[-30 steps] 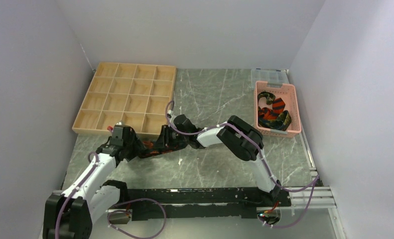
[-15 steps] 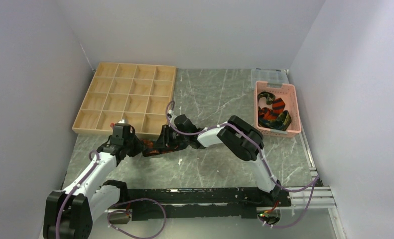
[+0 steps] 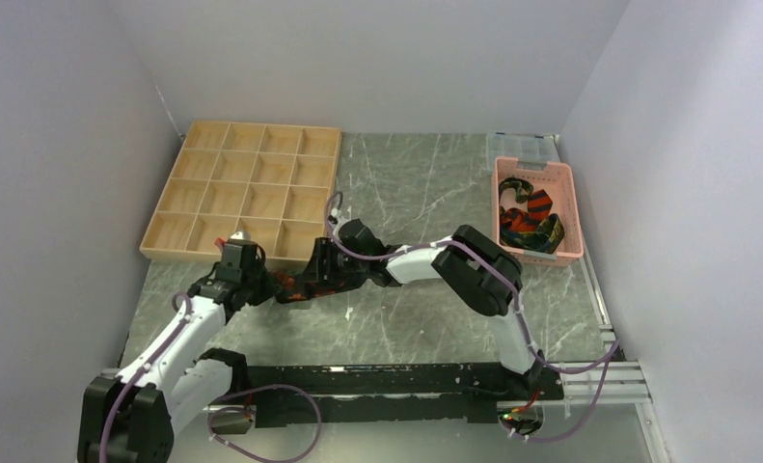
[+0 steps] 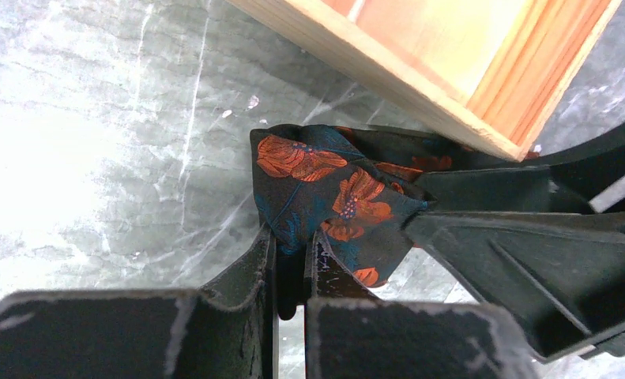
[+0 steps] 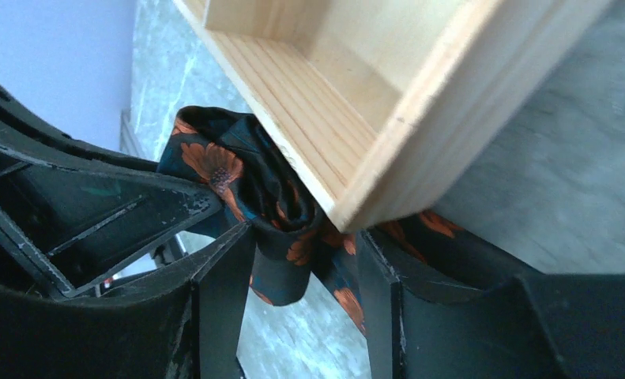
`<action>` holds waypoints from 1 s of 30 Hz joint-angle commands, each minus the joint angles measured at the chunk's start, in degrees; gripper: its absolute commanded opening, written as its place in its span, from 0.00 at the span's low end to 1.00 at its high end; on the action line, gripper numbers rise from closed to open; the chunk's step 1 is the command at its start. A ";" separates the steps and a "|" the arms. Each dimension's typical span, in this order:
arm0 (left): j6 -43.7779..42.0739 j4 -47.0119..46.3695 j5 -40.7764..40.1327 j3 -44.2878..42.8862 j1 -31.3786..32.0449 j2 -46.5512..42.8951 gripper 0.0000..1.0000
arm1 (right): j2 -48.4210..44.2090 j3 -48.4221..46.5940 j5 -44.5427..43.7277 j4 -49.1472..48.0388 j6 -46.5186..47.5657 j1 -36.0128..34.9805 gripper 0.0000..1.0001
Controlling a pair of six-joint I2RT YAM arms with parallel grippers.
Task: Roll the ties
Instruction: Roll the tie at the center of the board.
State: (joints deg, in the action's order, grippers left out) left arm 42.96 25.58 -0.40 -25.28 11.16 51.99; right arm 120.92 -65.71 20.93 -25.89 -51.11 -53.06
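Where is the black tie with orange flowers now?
Top view: the tie lies left of centre by the wooden tray's near edge, pinched in the left gripper, the right gripper beside it.

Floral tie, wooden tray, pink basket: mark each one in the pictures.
floral tie (image 4: 325, 178), left wrist view, on the bunched fold of fabric.
wooden tray (image 3: 225, 198), top view, on a bare compartment floor.
pink basket (image 3: 533, 165), top view, on its far rim.

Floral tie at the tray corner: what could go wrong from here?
The left fingers pinch only a small fold of the tie, so it may slip out. The right fingers stand apart around it, so the bunched fabric could loosen. A corner of the wooden tray is close and could snag it.
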 commanded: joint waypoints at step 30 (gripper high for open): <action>12.96 25.79 -42.66 -24.26 30.11 27.90 0.03 | -25.35 28.33 -24.34 7.84 5.84 2.01 0.49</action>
State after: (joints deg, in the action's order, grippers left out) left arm 50.94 46.06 -34.74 -46.26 38.26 75.48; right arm 97.38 -40.73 0.45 -19.18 -45.43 -51.81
